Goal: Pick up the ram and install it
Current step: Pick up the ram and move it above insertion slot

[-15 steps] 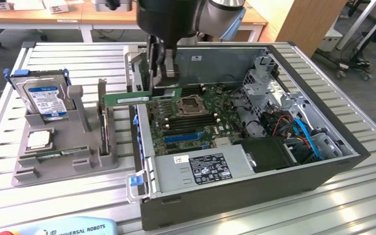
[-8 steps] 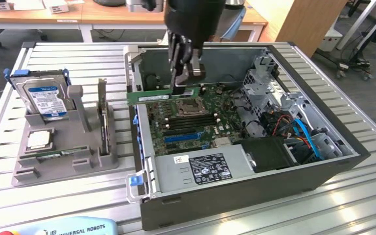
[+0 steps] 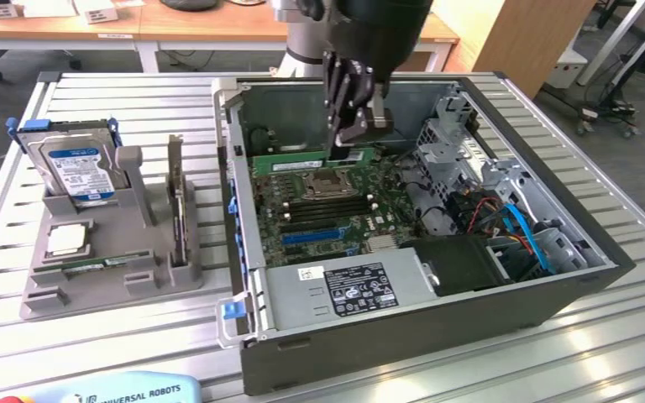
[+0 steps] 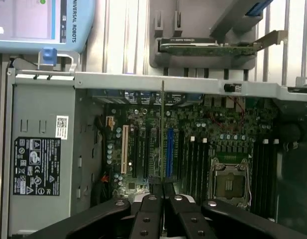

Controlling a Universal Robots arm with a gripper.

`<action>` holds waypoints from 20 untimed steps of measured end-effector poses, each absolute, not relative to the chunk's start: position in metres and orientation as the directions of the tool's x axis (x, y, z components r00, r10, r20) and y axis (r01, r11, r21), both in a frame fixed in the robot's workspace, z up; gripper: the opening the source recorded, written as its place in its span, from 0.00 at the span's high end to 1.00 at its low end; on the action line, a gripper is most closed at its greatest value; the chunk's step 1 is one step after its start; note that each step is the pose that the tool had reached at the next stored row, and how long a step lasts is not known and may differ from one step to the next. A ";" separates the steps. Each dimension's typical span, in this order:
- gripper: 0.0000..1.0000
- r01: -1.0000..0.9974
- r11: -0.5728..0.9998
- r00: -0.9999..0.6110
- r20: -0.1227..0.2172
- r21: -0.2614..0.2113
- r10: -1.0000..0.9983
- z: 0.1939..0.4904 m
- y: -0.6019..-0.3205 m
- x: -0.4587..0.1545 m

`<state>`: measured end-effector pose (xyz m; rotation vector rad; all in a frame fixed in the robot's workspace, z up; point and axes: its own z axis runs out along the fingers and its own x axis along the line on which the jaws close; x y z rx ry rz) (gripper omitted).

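My gripper (image 3: 352,148) reaches down into the open computer case (image 3: 412,336) and is shut on the ram (image 3: 295,161), a long thin green stick. It holds the stick level and on edge above the back part of the motherboard, just behind the CPU socket (image 3: 325,185). In the wrist view the ram (image 4: 163,129) shows edge-on as a thin line running out from between the closed fingers of the gripper (image 4: 163,188), over the motherboard's slots. A second ram stick (image 3: 98,264) lies in the grey holder (image 3: 43,298) at the exterior view's left.
The holder also carries a blue-labelled hard drive (image 3: 76,168), a square CPU chip (image 3: 67,239) and an upright card (image 3: 175,201). Inside the case are black memory slots (image 3: 322,211), a power supply (image 3: 345,290) and cables (image 3: 524,235). A teach pendant (image 3: 121,390) lies at the table's front edge.
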<state>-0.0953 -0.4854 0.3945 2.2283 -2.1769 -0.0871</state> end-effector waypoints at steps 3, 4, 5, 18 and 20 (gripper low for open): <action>0.88 -0.998 -0.024 0.023 -0.022 0.058 -0.999 0.395 -0.485 -0.081; 0.88 -0.998 -0.024 0.023 -0.022 0.058 -0.999 0.395 -0.485 -0.077; 0.88 -0.998 -0.024 0.023 -0.022 0.058 -0.999 0.395 -0.485 -0.072; 0.88 -0.998 -0.024 0.023 -0.022 0.060 -0.999 0.395 -0.485 -0.030; 0.88 -0.998 -0.024 0.022 -0.022 0.060 -0.999 0.395 -0.485 -0.027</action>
